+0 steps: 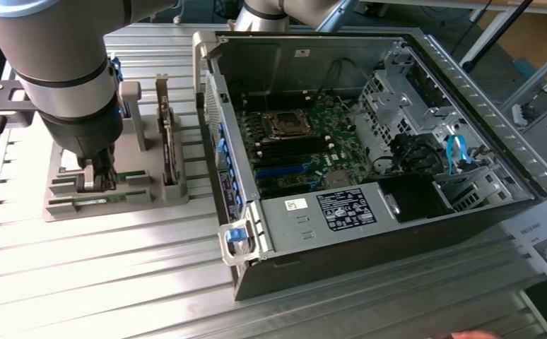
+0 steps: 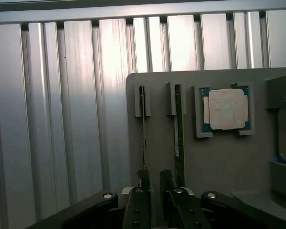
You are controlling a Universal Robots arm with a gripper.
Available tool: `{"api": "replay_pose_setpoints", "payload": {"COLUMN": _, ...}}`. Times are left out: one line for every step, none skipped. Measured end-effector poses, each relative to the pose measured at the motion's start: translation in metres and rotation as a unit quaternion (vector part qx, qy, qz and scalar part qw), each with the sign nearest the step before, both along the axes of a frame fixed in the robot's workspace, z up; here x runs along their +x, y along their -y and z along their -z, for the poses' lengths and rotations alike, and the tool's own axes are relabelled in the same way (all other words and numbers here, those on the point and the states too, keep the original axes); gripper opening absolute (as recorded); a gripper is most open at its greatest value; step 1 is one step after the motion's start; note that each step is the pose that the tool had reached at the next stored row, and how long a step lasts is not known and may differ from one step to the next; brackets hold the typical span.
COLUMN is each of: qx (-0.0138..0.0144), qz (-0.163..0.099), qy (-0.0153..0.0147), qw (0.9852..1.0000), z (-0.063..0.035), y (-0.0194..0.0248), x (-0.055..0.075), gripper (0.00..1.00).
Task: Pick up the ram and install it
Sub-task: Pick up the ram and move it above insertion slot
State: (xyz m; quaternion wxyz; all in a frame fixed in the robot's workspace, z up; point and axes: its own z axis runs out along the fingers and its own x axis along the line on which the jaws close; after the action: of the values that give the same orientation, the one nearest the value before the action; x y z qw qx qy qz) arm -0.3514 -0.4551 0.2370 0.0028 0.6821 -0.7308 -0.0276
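Two thin green ram sticks stand on edge in slots of a grey holder [image 2: 219, 162]. One ram stick [image 2: 143, 138] runs to one of my fingertips [image 2: 143, 177]. The other ram stick [image 2: 178, 138], with a pale label, passes just outside the other fingertip. My gripper [image 2: 154, 180] hangs low over the holder, open, and bare grey holder shows in the gap between the fingers. In the exterior view the gripper [image 1: 99, 180] reaches down into the holder [image 1: 66, 206] at that view's left, beside the open computer case [image 1: 368, 141].
A square silver processor chip [image 2: 225, 109] lies in a pocket of the holder. A larger dark card [image 1: 166, 138] stands upright in the holder on the case side. The motherboard [image 1: 297, 148] lies inside the case. Ribbed aluminium table [image 1: 113, 275] surrounds everything.
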Motion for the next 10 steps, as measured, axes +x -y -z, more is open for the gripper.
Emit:
{"api": "replay_pose_setpoints", "payload": {"qx": 0.0000, "qz": 0.000, "qy": 0.0000, "qw": 1.0000, "z": 0.0006, "y": 0.0000, "x": 0.0000, "gripper": 0.24}}
{"api": "replay_pose_setpoints", "payload": {"qx": 0.0000, "qz": 0.000, "qy": 0.0000, "qw": 1.0000, "z": 0.0014, "y": 0.0000, "x": 0.0000, "gripper": 0.24}}
{"api": "replay_pose_setpoints", "payload": {"qx": 0.0000, "qz": 0.000, "qy": 0.0000, "qw": 1.0000, "z": 0.0021, "y": 0.0000, "x": 0.0000, "gripper": 0.24}}
{"api": "replay_pose_setpoints", "payload": {"qx": 0.0000, "qz": 0.000, "qy": 0.0000, "qw": 1.0000, "z": 0.0031, "y": 0.0000, "x": 0.0000, "gripper": 0.24}}
{"api": "replay_pose_setpoints", "payload": {"qx": 0.0000, "qz": 0.000, "qy": 0.0000, "qw": 1.0000, "z": 0.0038, "y": 0.0000, "x": 0.0000, "gripper": 0.24}}
{"api": "replay_pose_setpoints", "payload": {"qx": 0.0000, "qz": 0.000, "qy": 0.0000, "qw": 1.0000, "z": 0.0044, "y": 0.0001, "x": 0.0000, "gripper": 0.24}}
{"api": "replay_pose_setpoints", "payload": {"qx": 0.0000, "qz": 0.000, "qy": 0.0000, "qw": 1.0000, "z": 0.0051, "y": 0.0001, "x": 0.0000, "gripper": 0.24}}
{"api": "replay_pose_setpoints", "payload": {"qx": 0.0000, "qz": 0.000, "qy": 0.0000, "qw": 1.0000, "z": 0.0058, "y": 0.0001, "x": 0.0000, "gripper": 0.24}}
{"api": "replay_pose_setpoints", "payload": {"qx": 0.0000, "qz": 0.000, "qy": 0.0000, "qw": 1.0000, "z": 0.0064, "y": 0.0001, "x": 0.0000, "gripper": 0.24}}
{"api": "replay_pose_setpoints", "payload": {"qx": 0.0000, "qz": 0.000, "qy": 0.0000, "qw": 1.0000, "z": 0.0070, "y": 0.0000, "x": 0.0000, "gripper": 0.24}}
